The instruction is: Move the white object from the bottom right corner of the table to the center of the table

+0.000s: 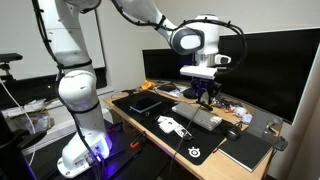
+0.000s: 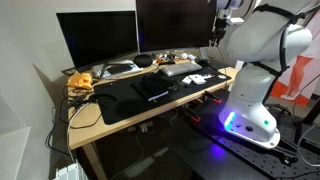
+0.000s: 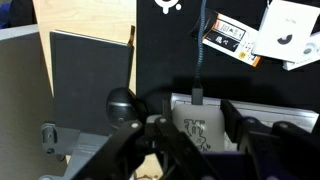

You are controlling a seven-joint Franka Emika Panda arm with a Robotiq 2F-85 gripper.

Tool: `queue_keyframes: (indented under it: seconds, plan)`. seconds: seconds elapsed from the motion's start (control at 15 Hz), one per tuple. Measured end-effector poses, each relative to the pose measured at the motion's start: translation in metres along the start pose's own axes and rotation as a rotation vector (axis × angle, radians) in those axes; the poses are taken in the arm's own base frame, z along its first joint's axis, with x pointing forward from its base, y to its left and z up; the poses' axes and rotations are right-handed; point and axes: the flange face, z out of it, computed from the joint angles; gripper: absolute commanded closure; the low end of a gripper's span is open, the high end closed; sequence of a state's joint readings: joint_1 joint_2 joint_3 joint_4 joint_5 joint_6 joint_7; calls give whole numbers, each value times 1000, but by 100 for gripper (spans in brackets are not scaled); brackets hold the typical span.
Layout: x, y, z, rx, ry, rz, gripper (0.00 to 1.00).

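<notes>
The small white object [image 3: 196, 122] sits between my gripper's [image 3: 195, 132] two fingers in the wrist view, and a dark doodle shows on its upper face. The fingers press on both of its sides. In an exterior view my gripper [image 1: 206, 95] hangs well above the long flat keyboard [image 1: 197, 117] near the middle of the table [image 1: 124, 117]; the object is too small to make out there. The table is light wood under black mats [image 2: 150, 92].
A larger white item with dark marks [image 1: 172, 124] lies on the mat beside the keyboard and also shows in the wrist view [image 3: 285, 30]. Big black monitors [image 1: 270, 65] stand behind. A black mouse [image 3: 122, 103], a grey pad [image 3: 90, 80] and a black tablet [image 1: 145, 101] lie nearby.
</notes>
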State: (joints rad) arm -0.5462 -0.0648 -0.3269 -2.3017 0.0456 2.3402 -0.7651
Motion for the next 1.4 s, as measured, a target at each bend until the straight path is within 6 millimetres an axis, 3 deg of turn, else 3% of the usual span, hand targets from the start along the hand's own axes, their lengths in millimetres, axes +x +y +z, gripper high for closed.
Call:
queue_keyframes:
  seconds: [0.13,0.2,0.47,0.73,0.8,1.07,1.2,1.4]
  plan:
    - [5,-8,-3,2,6,-20,74]
    - [6,-9,-3,3,7,-22,49]
    - [-7,4,0,7,4,-21,49]
    - [-8,5,0,8,3,-21,49]
    - [-7,4,1,8,3,-22,74]
    - [-6,3,3,10,-2,-25,74]
    - [-1,-3,4,12,-3,-40,74]
    - [19,-29,4,18,0,-81,74]
